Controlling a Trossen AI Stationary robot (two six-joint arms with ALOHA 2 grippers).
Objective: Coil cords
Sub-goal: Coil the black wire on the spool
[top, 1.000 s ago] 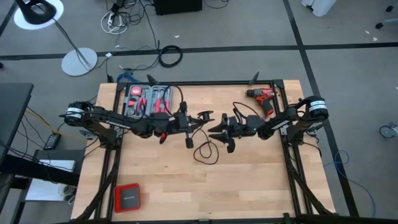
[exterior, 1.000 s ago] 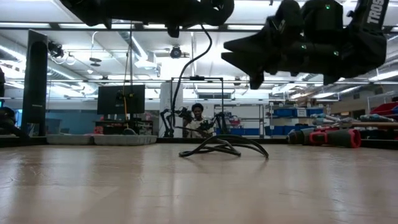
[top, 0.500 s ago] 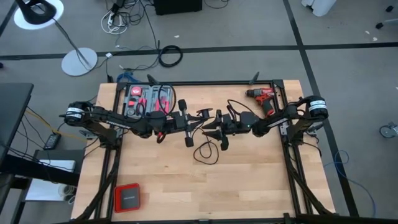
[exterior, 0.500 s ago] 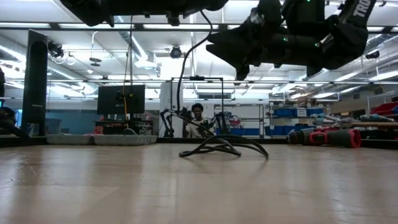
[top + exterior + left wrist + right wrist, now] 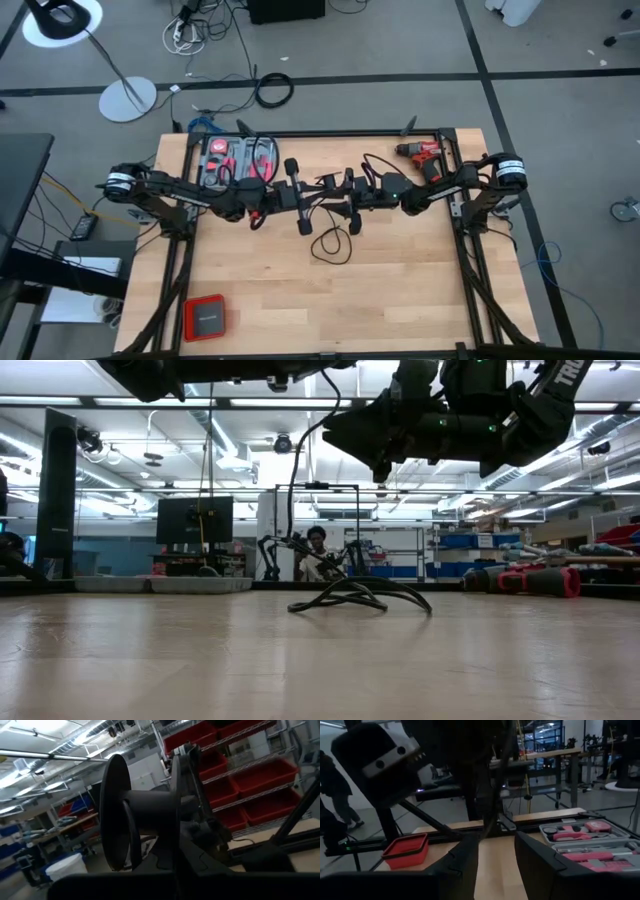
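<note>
Across the wooden table (image 5: pixel 400 290) my two arms met nose to nose above its middle, well off the surface. My left gripper (image 5: pixel 304 199) was clenched on a dark spool (image 5: pixel 142 815), and the cord (image 5: pixel 352 596) ran down from that height to the table, where most of it lay in a loose, flat heap just in front of the two grippers. My right gripper (image 5: pixel 350 200) stood unclenched, its fingers (image 5: pixel 465 865) spread on either side of the hanging strand without yet touching it, as far as I could tell. I judged the step in hand to be taking hold of the free run of cord so it could be wound; little, if any, was coiled yet. The next move called for closing gently on the strand near the spool and feeding it round without dragging the heap into a knot. Off to the far side sat a red drill (image 5: pixel 424 155) by my right arm and a tool case (image 5: pixel 236 160) by my left; a small red box (image 5: pixel 204 319) lay at the near corner. None of these stood in the way; the closeness of my own two grippers was the real risk.
</note>
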